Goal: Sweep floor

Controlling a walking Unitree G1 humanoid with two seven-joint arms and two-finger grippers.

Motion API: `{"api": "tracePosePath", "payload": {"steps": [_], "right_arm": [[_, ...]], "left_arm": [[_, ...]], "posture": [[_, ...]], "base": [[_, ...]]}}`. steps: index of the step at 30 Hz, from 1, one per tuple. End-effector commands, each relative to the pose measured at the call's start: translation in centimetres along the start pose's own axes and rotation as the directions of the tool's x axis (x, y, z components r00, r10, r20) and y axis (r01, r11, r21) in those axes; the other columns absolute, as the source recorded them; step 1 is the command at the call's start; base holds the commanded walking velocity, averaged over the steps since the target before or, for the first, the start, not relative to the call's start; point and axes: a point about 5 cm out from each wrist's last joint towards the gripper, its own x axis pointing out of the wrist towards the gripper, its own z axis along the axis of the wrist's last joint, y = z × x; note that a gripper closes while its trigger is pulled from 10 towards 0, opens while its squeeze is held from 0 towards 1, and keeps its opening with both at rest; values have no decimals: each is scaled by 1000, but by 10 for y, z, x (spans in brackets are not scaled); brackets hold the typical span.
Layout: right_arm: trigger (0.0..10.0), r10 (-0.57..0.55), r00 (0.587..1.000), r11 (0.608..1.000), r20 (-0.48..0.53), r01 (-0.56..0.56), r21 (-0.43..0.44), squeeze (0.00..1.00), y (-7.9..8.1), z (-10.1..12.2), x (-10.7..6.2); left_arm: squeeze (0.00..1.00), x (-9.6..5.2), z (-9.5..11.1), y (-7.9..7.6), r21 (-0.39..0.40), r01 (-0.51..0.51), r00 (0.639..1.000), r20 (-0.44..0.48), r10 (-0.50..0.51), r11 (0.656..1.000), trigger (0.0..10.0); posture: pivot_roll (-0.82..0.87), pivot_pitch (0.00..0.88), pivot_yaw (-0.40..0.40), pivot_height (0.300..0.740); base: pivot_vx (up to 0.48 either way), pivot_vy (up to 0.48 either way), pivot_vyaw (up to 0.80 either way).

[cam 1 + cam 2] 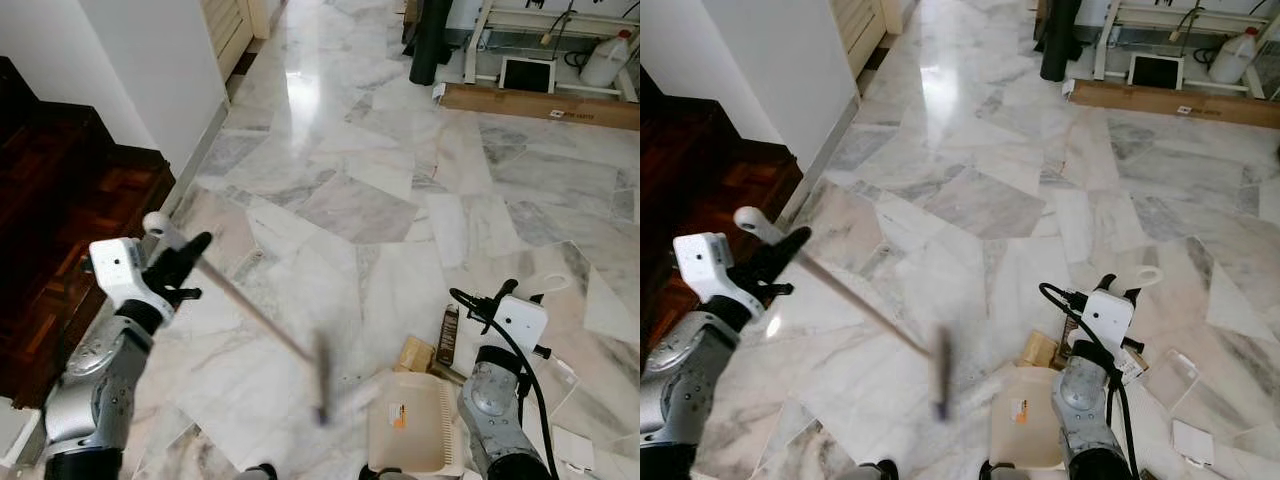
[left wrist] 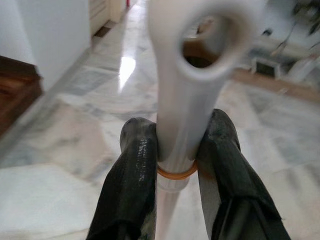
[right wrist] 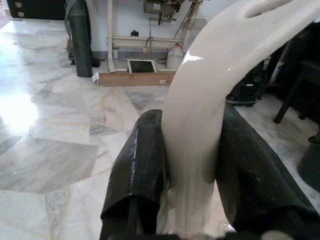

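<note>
Broom, thin, white-tipped, blurred, clamped in left gripper.

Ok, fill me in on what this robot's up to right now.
It's sweeping a marble floor. The left gripper is shut on the white end of a broom handle, whose blurred head sits low beside a cream dustpan. The right gripper is shut on the dustpan handle. A few bits of litter lie just past the pan.
</note>
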Motion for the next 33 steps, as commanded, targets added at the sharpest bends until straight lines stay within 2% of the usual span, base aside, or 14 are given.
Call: {"api": "tracePosePath", "payload": {"steps": [1, 10, 15, 19, 25, 29, 32, 33], "right_arm": [[10000, 21, 998, 1000, -58, -21, -6, 0, 4, -10, -8], [10000, 20, 998, 1000, -56, -20, -4, 0, 3, -9, -8], [10000, 16, 998, 1000, -54, -16, -6, 0, 1, -9, -7], [10000, 21, 998, 1000, -55, -21, -3, 0, 2, -9, -6], [10000, 21, 998, 1000, -54, -21, -2, 0, 2, -8, -5], [10000, 22, 998, 1000, -52, -23, -1, 0, 3, -7, -3], [10000, 23, 998, 1000, -53, -23, -1, 0, 3, -7, -3], [10000, 24, 998, 1000, -54, -24, 0, 0, 3, -6, -2]], "left_arm": [[0, -2, -6, -3, 35, 28, 999, -27, -27, 999, 10000], [0, -3, -31, -8, 62, 37, 993, -114, -30, 997, 10000], [0, -6, -43, -11, 38, 25, 990, -138, -20, 999, 10000], [0, -8, -54, -15, -25, 45, 980, -191, -49, 999, 10000], [0, -12, -56, -14, -40, 60, 971, -227, -67, 997, 10000], [0, -27, -56, -12, -15, 139, 947, -291, -137, 990, 10000], [0, -31, -59, -16, -29, 187, 929, -321, -186, 982, 10000], [0, -34, -62, -22, -55, 231, 908, -346, -235, 971, 10000]], "posture": [[167, 188, 56, 740], [154, 193, 59, 740], [152, 199, 56, 740], [148, 202, 56, 740], [146, 205, 56, 740], [157, 208, 53, 740], [159, 210, 53, 740], [155, 210, 54, 740]], "base": [[0, 0, 0], [0, 0, 0], [0, 0, 0], [0, 0, 0], [0, 0, 0], [0, 0, 0], [0, 0, 0], [0, 0, 0]]}}
